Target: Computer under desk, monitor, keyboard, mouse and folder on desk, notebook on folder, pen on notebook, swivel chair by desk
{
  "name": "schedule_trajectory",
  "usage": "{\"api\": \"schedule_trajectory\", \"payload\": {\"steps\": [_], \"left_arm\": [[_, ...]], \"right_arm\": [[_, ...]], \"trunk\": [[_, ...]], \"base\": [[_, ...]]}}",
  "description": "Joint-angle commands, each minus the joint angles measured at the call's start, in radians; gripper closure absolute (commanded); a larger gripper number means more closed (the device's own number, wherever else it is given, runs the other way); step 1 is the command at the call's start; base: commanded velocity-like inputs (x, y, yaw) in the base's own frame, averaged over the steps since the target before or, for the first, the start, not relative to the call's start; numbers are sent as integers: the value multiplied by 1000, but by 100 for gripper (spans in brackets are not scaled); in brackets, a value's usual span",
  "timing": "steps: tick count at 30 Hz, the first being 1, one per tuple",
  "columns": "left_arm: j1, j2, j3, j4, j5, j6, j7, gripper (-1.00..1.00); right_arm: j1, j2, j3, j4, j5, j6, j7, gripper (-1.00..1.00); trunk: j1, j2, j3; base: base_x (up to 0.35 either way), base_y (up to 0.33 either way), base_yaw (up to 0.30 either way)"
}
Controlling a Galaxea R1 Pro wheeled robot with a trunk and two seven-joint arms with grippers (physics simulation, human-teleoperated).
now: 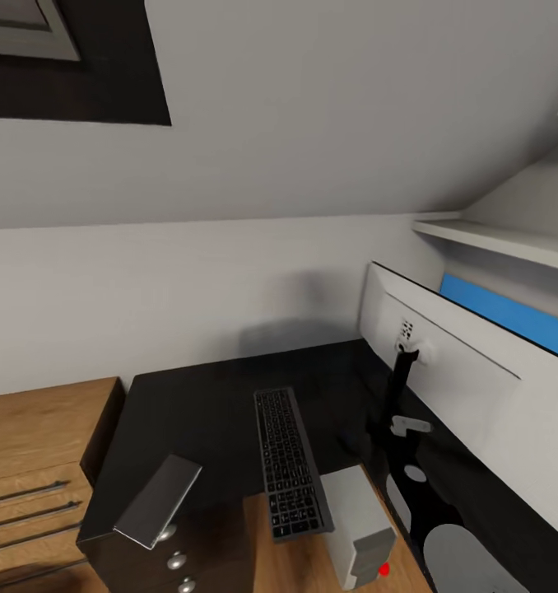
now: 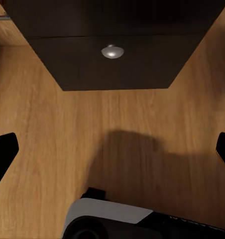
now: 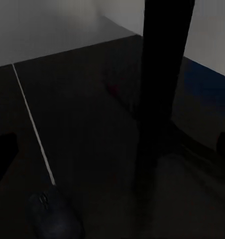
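Note:
The glossy black desk [image 1: 197,412] fills the middle of the head view. On it lies the dark grey keyboard [image 1: 289,461], its near end sticking out past the desk edge. To its right stands the monitor [image 1: 468,387], white back toward me, on a thin black stand [image 1: 401,387]. The light grey computer [image 1: 357,527] stands on the wood floor below. My right gripper [image 3: 112,149] is open in the shade under the monitor, close to the stand [image 3: 165,74]; a small rounded mouse-like thing [image 3: 53,216] lies nearby. My left gripper [image 2: 112,154] hangs open over the floor before the drawer unit [image 2: 112,64].
A low oak chest [image 1: 40,461] adjoins the desk's left end. A grey flat slab [image 1: 157,501] lies tilted on the desk corner above the knobbed drawers [image 1: 176,562]. A bright blue strip [image 1: 501,309] shows behind the monitor, under a white shelf [image 1: 493,239]. The sloped ceiling hangs low.

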Motion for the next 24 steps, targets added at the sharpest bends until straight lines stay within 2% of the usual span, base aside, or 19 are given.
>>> {"api": "schedule_trajectory", "payload": {"steps": [1,7,18,24], "left_arm": [[0,-1,3,-2,6,-2,-3,-100],[0,-1,3,-2,5,-1,-3,-100],[0,-1,3,-2,5,-1,-3,-100],[0,-1,3,-2,5,-2,-3,-100]], "right_arm": [[-1,1,-4,1,11,-13,-2,-100],[-1,-8,2,2,11,-47,-4,-100],[-1,-41,0,8,9,-86,-8,-100],[-1,-49,-3,26,8,-119,-8,-100]], "trunk": [[1,-1,-1],[1,-1,-1],[1,-1,-1],[1,-1,-1]], "base": [[334,-70,0],[227,-66,0],[30,-9,0],[63,-1,0]]}}
